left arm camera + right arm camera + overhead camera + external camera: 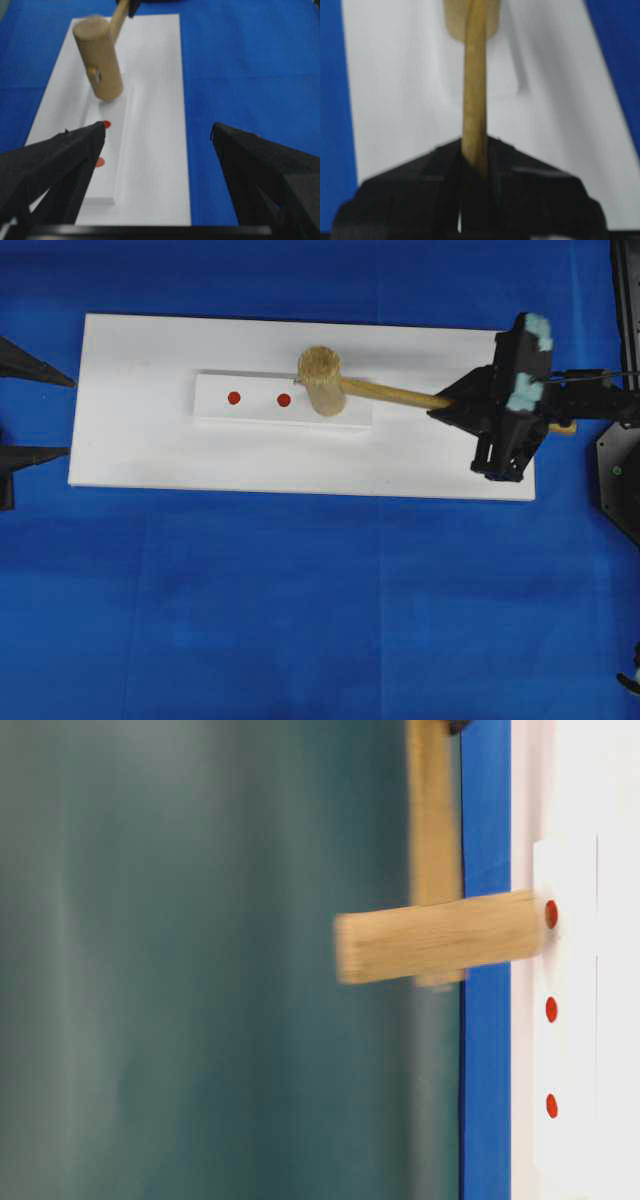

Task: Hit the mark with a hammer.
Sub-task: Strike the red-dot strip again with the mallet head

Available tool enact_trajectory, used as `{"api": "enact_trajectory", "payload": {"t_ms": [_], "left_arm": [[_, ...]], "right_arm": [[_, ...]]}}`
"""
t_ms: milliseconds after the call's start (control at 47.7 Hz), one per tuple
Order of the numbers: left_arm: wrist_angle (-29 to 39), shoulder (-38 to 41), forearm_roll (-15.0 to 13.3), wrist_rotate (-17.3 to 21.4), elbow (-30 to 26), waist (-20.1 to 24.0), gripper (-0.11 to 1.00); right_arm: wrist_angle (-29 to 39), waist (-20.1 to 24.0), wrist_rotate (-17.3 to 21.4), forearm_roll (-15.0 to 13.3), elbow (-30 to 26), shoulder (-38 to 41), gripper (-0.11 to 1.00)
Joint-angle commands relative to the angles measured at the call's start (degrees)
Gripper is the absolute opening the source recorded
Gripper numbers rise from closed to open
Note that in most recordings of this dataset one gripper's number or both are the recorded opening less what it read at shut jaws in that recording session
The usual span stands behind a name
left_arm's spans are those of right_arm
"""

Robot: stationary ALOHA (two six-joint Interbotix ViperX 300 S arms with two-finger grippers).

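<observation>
On the white board (130,440), the raised strip (215,410) is taking the hammer (322,380): its head is meeting the third red mark (551,913), so the strike is landing. The right gripper (450,410) is clamping the handle; the left gripper (157,135) is waiting with jaws spread.

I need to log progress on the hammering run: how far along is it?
Done: the right end effector is shut on the hammer by its handle. In hand: in the table-level view the head's face is against a red mark on the white strip, so a strike looks landed or landing. Two more marks show beside it. The left end effector waits open.
</observation>
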Motion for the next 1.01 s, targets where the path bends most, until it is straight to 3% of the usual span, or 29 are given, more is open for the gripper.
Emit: {"api": "enact_trajectory", "payload": {"t_ms": [0, 168, 482, 986], "left_arm": [[-0.44, 0.53, -0.09, 0.0, -0.62, 0.09, 0.91], [-0.44, 0.62, -0.09, -0.09, -0.62, 0.09, 0.91], [-0.44, 0.7, -0.09, 0.0, -0.62, 0.09, 0.91], [-0.35, 0.7, -0.09, -0.09, -0.62, 0.09, 0.91]], "right_arm": [[-0.35, 0.26, -0.62, -1.14, -2.72, -3.78, 0.02], [0.0, 0.62, -2.46, -1.49, -4.22, -6.06, 0.02], [1.05, 0.97, -3.43, -1.67, -7.29, -2.81, 0.02], [2.02, 2.37, -3.52, -2.55, -22.59, 12.92, 0.02]]}}
